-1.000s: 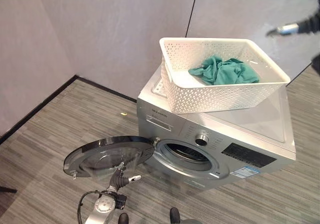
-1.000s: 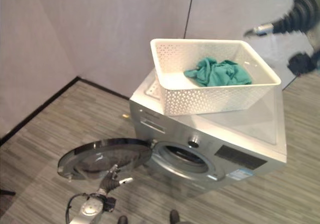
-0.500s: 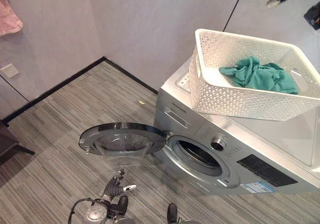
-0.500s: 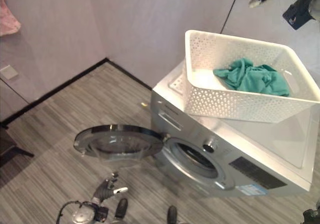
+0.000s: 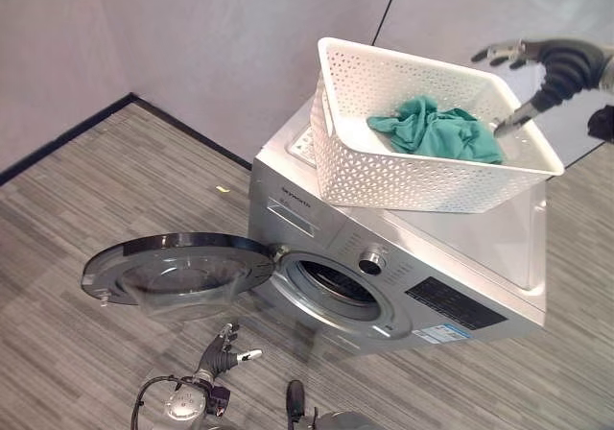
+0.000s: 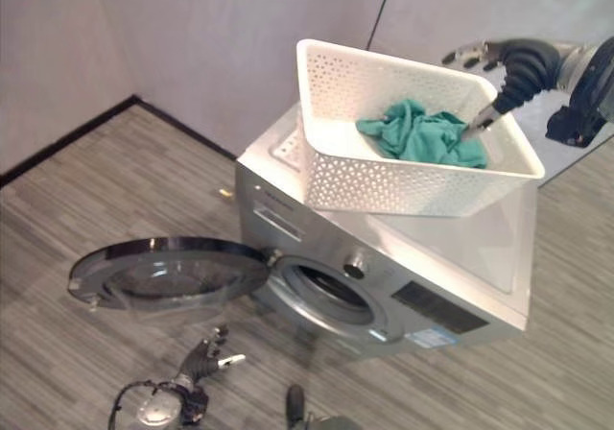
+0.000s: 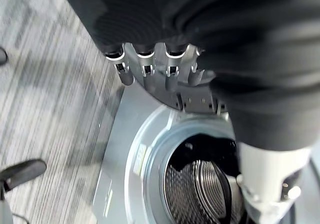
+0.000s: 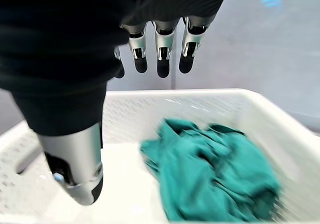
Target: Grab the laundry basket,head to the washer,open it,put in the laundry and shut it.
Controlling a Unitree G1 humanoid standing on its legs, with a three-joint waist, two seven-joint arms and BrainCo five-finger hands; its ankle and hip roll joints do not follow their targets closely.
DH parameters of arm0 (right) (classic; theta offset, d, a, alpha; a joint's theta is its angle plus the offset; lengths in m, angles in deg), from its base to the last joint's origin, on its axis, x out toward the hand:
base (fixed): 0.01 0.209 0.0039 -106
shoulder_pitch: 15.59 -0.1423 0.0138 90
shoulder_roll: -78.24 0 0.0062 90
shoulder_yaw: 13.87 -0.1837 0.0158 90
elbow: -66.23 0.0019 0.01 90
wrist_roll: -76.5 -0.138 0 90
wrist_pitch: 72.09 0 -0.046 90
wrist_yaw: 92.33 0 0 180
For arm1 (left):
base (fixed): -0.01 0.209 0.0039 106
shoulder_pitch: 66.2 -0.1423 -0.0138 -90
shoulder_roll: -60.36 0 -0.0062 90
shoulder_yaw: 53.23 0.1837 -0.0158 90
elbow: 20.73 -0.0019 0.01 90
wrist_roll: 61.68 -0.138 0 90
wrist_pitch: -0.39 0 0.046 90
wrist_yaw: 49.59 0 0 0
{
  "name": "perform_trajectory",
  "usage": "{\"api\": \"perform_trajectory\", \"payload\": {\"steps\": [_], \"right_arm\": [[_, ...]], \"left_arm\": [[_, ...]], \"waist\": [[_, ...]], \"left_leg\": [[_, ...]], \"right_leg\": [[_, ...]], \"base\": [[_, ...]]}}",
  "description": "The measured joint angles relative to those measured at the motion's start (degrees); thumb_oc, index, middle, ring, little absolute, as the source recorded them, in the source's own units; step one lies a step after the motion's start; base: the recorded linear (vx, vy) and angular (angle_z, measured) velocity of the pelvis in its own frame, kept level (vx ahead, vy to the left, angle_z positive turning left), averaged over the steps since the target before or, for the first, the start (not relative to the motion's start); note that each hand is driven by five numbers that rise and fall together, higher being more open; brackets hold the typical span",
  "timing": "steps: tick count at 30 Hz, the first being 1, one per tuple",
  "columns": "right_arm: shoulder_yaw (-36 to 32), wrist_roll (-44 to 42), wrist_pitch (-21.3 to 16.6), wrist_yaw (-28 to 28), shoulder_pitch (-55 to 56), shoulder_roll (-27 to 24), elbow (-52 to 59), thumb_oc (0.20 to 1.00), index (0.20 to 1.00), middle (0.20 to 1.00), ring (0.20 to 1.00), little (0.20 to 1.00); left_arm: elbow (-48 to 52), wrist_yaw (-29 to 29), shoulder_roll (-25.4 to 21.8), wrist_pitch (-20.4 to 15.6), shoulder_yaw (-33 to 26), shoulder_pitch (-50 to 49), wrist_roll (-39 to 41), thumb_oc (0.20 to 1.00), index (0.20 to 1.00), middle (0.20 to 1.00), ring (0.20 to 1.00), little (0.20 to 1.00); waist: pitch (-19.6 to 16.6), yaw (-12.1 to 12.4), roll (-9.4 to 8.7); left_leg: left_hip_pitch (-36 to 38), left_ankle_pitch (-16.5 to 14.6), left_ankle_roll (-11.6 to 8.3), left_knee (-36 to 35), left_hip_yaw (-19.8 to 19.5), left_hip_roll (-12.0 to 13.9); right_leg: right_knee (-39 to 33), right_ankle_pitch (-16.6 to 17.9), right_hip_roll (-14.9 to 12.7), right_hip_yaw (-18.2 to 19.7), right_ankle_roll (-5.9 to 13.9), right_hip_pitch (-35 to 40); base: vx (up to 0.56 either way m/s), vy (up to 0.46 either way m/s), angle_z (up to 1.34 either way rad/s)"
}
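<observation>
A white perforated laundry basket (image 5: 422, 176) stands on top of the silver washer (image 5: 480, 248), with a teal cloth (image 5: 436, 132) bunched inside it. My right hand (image 5: 556, 65) hovers over the basket's far right rim, open, fingers (image 8: 160, 54) straight and its thumb (image 8: 75, 174) reaching down inside, apart from the cloth (image 8: 215, 174). The washer's round door (image 5: 177, 267) is swung open to the left, and the dark drum opening (image 5: 336, 286) shows. My left hand (image 5: 223, 348) hangs low in front of the door, open and holding nothing; its fingers (image 7: 145, 66) point at the drum (image 7: 200, 179).
Grey walls stand close behind the washer, with a black baseboard (image 5: 67, 132) along the left. Striped grey floor (image 5: 86, 209) spreads left and in front. A small yellow scrap (image 5: 223, 189) lies on the floor beside the washer.
The camera has swung, shifting the whole scene. My right hand has come down from high at the right to the basket's far rim, thumb now inside. The left hand stays low.
</observation>
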Motion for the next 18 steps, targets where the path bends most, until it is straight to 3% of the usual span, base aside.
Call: {"api": "perform_trajectory", "payload": {"steps": [2,5,6,8,9,10,13,16,18], "right_arm": [[-0.01,0.00,0.04,-0.57,1.83,1.13,-0.02,1.000,1.000,1.000,1.000,1.000],[-0.17,0.00,0.22,-0.90,4.41,4.00,0.25,1.000,1.000,1.000,1.000,1.000],[-1.48,0.00,0.68,-0.96,8.69,6.93,2.05,1.000,1.000,1.000,1.000,1.000],[-1.59,0.01,0.85,-1.54,11.10,8.12,3.23,1.000,1.000,1.000,1.000,1.000],[-4.89,0.03,0.84,-1.61,11.78,8.39,2.41,1.000,1.000,1.000,1.000,1.000],[-7.79,0.05,1.47,-1.54,12.80,8.63,0.88,1.000,1.000,1.000,1.000,1.000],[-12.27,0.67,1.91,-1.60,17.13,9.97,-3.27,1.000,1.000,1.000,1.000,1.000],[-18.68,2.64,2.80,-0.27,19.49,18.86,-14.42,1.000,1.000,1.000,1.000,1.000],[-20.47,2.79,2.98,1.16,17.64,19.44,-18.59,1.000,1.000,1.000,1.000,1.000]], "left_arm": [[0.02,-0.20,0.16,-0.02,-0.03,-0.07,0.00,1.000,1.000,1.000,1.000,1.000],[0.37,-0.23,0.67,0.00,-0.02,-0.63,0.00,1.000,1.000,1.000,1.000,1.000],[3.32,-0.28,0.30,-0.01,-0.06,-2.83,0.03,1.000,1.000,1.000,1.000,1.000],[4.37,-0.30,-0.06,-0.01,-0.12,-2.84,0.03,1.000,1.000,1.000,1.000,1.000],[3.92,-0.51,-0.12,0.08,0.30,-2.87,0.06,1.000,1.000,1.000,1.000,1.000],[3.15,-0.91,-0.06,0.07,0.25,-3.55,0.14,1.000,1.000,1.000,1.000,1.000],[3.17,-0.89,-0.41,0.02,-1.70,-2.54,1.91,1.000,1.000,1.000,1.000,1.000],[3.09,-0.82,-1.46,-0.02,-1.74,-2.33,4.23,1.000,1.000,1.000,1.000,1.000],[3.06,-0.78,-1.26,0.03,-1.50,-2.39,4.65,1.000,1.000,1.000,1.000,1.000]], "waist": [[0.33,0.42,0.49],[1.44,2.54,2.82],[1.16,3.97,3.71],[0.97,4.40,3.27],[0.98,4.95,2.99],[0.71,5.62,4.41],[0.70,5.44,5.04],[1.04,5.90,5.88],[1.80,7.49,7.23]], "left_leg": [[-0.04,0.05,-0.14,-0.01,-0.01,0.04],[-0.75,-0.60,0.65,-0.29,0.01,0.38],[-2.23,-2.98,2.20,-0.32,0.47,0.46],[-2.72,-4.82,2.16,0.31,1.72,0.71],[-4.20,-4.46,1.98,4.65,1.73,-0.49],[-2.76,-3.75,1.63,7.88,2.26,-0.10],[-1.34,-2.01,-0.30,3.88,2.37,0.26],[-2.19,-1.76,-0.73,3.00,1.38,0.41],[-3.58,-0.71,-0.28,0.22,-0.11,1.05]], "right_leg": [[0.00,-0.10,0.33,0.04,0.17,-0.05],[1.84,-0.41,0.66,0.10,-0.19,-1.20],[3.97,-1.14,0.37,-0.34,-0.68,-3.63],[3.94,-0.58,-1.03,-1.21,-1.75,-4.76],[3.86,-0.13,-2.33,-1.33,-1.62,-5.65],[4.75,-0.56,-2.34,-1.34,-1.23,-6.05],[5.66,-1.10,-2.10,-2.59,-0.52,-6.19],[7.17,-2.52,-1.76,-3.30,0.46,-7.19],[8.84,-2.80,-1.09,-3.09,0.09,-9.65]], "base": [[0.00,0.000,0.00],[-0.03,-0.006,0.00],[-0.05,-0.005,0.04],[-0.02,0.002,0.16],[-0.02,0.003,0.19],[-0.01,0.002,0.27],[-0.01,-0.009,0.30],[0.00,-0.012,0.27],[0.02,-0.004,0.34]]}}
